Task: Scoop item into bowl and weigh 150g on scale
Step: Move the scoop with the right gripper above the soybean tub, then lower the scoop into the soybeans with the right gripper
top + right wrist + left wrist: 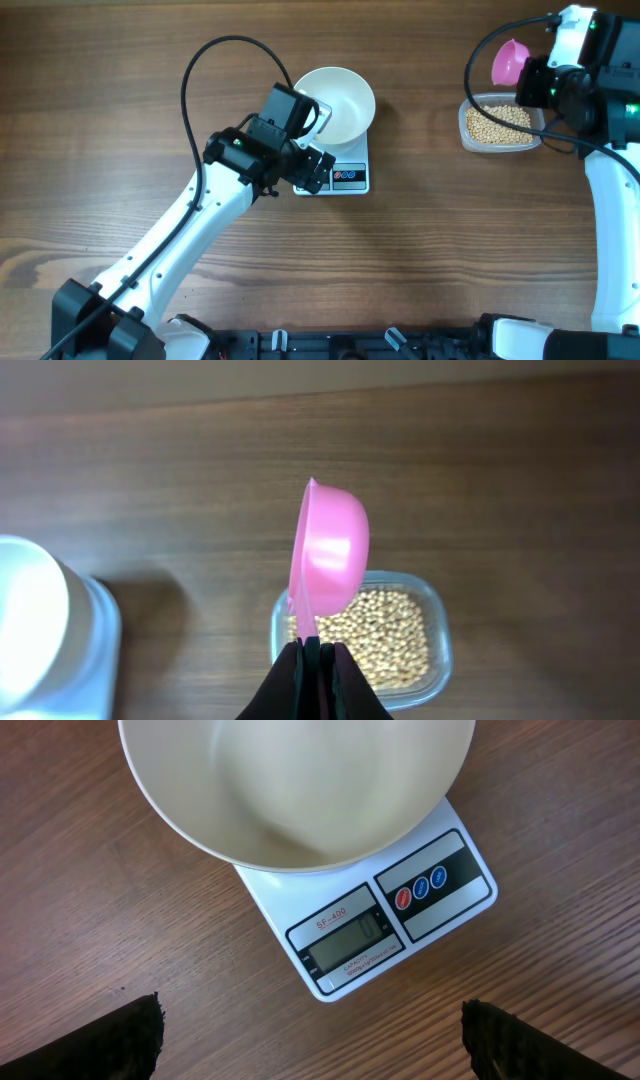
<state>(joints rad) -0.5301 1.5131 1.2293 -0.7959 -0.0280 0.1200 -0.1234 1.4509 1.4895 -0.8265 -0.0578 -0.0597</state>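
Right fingers: the right gripper (315, 650), at the bottom centre of the right wrist view, has its jaws pressed together on the handle of a pink plastic scoop (330, 560).
Scoop: it is held clear above the tub and tipped on its edge. No grains show in it, though its hollow faces partly away.
Item: the small round tan-yellow beans (385, 640) lie heaped in a clear rectangular plastic tub (437, 610), at the upper right of the overhead view and well apart from the scale.
Left fingers: the left gripper (312, 1050) has its jaws spread wide and holds nothing. The dark tips sit in the two lower corners of the left wrist view, in front of the scale.
Bowl: the round plain white bowl (300, 790) sits on the scale and looks empty, with no beans visible inside.
Scale: the small white rectangular digital scale (445, 905) rests on the brown wooden table (420, 260). Its grey display (355, 942) seems to read zero.
Done: bowl placed, scale apparently zeroed, scoop in hand.
Left: all the scooping, carrying the beans across to the bowl, and trimming to the target weight.
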